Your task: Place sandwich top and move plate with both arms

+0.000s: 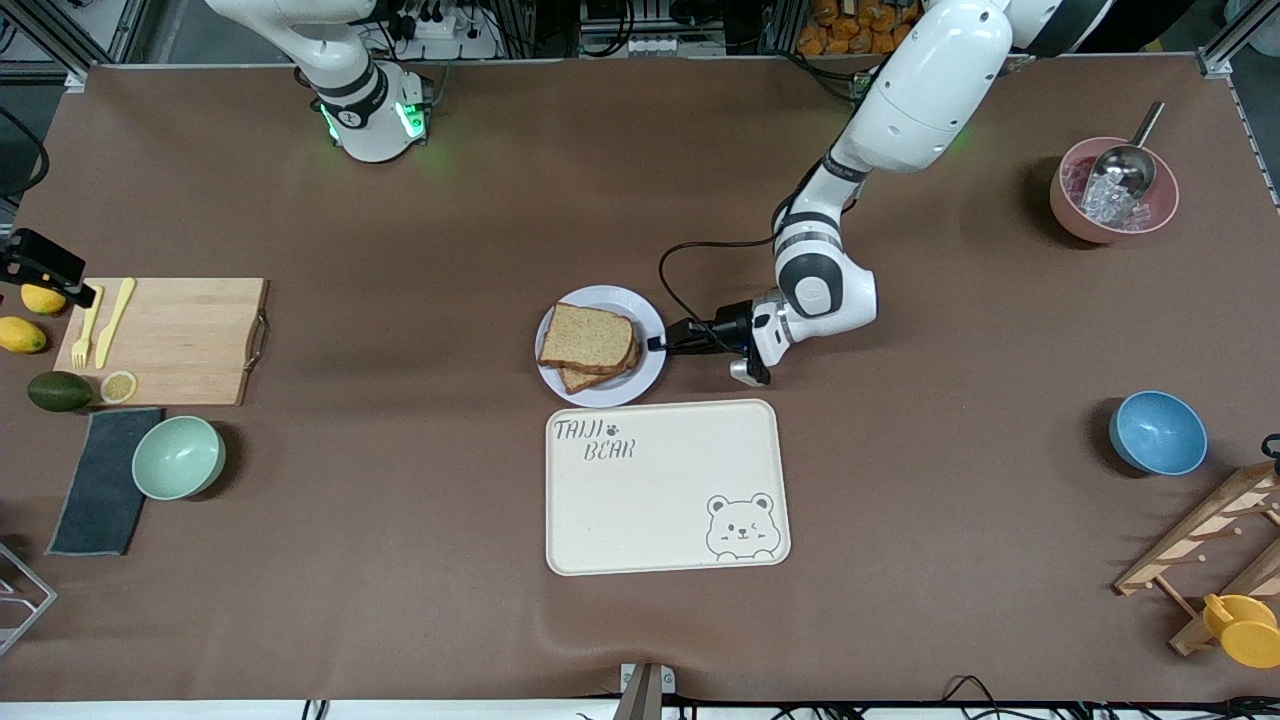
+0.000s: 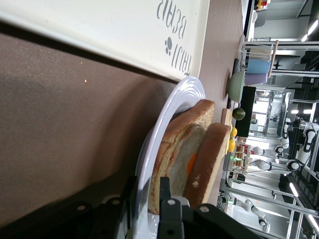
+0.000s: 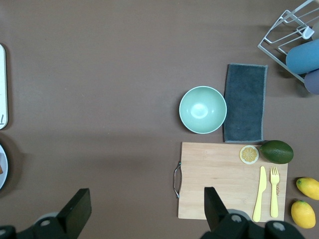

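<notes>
You can see the sandwich top (image 1: 585, 337) lying on the egg sandwich on the plate (image 1: 648, 318), which sits in the middle of the table (image 1: 400, 560), just beside the bear tray (image 1: 667, 487) and farther from the front camera. Your left tool (image 1: 662, 342) is clamped on the plate's rim. Your right tool (image 3: 144, 211) waits high over the table near the wooden board (image 3: 219, 174), fingers wide apart.

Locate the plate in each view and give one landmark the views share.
Front view: the plate sits mid-table, farther from the camera than the cream tray.
Left wrist view: plate rim seen edge-on, under the sandwich.
Right wrist view: only a sliver at the picture's edge.
Shared landmark: the cream tray.
</notes>
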Motion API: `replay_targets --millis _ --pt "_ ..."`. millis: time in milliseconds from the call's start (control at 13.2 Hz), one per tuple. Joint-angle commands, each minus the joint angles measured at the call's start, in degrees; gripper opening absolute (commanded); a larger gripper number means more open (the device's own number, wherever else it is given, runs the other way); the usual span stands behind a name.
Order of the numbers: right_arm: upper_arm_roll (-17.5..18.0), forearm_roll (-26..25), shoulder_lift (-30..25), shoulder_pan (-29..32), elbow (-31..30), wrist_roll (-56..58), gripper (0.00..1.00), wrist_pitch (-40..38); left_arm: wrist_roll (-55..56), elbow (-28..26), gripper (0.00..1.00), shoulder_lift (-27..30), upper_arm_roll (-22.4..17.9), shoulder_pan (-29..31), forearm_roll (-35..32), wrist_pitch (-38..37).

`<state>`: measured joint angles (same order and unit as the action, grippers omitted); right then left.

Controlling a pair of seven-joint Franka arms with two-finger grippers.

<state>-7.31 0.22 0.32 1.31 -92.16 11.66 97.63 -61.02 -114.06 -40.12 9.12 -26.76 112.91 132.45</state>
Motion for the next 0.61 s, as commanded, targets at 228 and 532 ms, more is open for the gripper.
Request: replay_targets --millis 228,532 --pt "0.0 -1.1 -0.2 -0.2 -0.1 -0.4 1.00 -0.3 -6.1 0.6 0.00 1.9 0.4 0.6 2.3 0.6" --pt "0.0 -1.1 -0.1 -0.2 -0.2 -0.4 1.00 -0.3 -6.8 0.3 0.00 6.1 1.2 1.9 5.3 0.4"
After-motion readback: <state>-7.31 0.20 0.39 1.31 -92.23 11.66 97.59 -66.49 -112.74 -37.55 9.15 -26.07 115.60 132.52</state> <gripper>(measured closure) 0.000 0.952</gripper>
